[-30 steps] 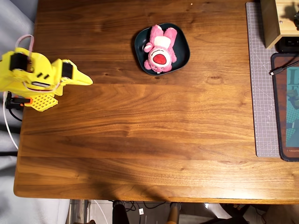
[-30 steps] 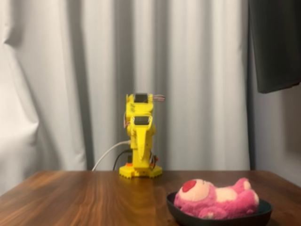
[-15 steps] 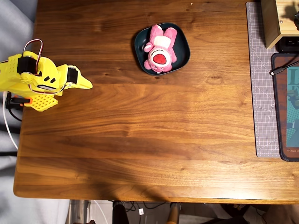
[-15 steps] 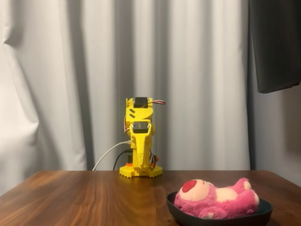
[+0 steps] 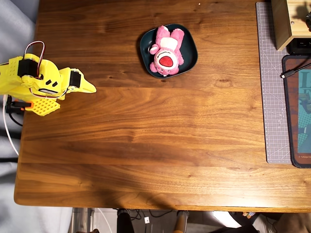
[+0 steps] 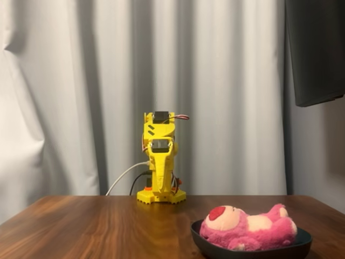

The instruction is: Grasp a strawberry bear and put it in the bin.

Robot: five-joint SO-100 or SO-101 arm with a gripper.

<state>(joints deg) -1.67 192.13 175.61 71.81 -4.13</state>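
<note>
The strawberry bear is a pink plush with a white belly and a red nose. It lies on its back inside the bin, a dark teal rounded-square dish at the table's upper middle in the overhead view. In the fixed view the bear lies in the bin at the front right. My yellow gripper is at the table's left edge, well away from the bin, with its jaws together and nothing in them. The arm stands folded at the back of the table.
A tan wooden box stands at the top right. Below it lie a grey cutting mat, a dark pad and a black cable. A white curtain hangs behind the arm.
</note>
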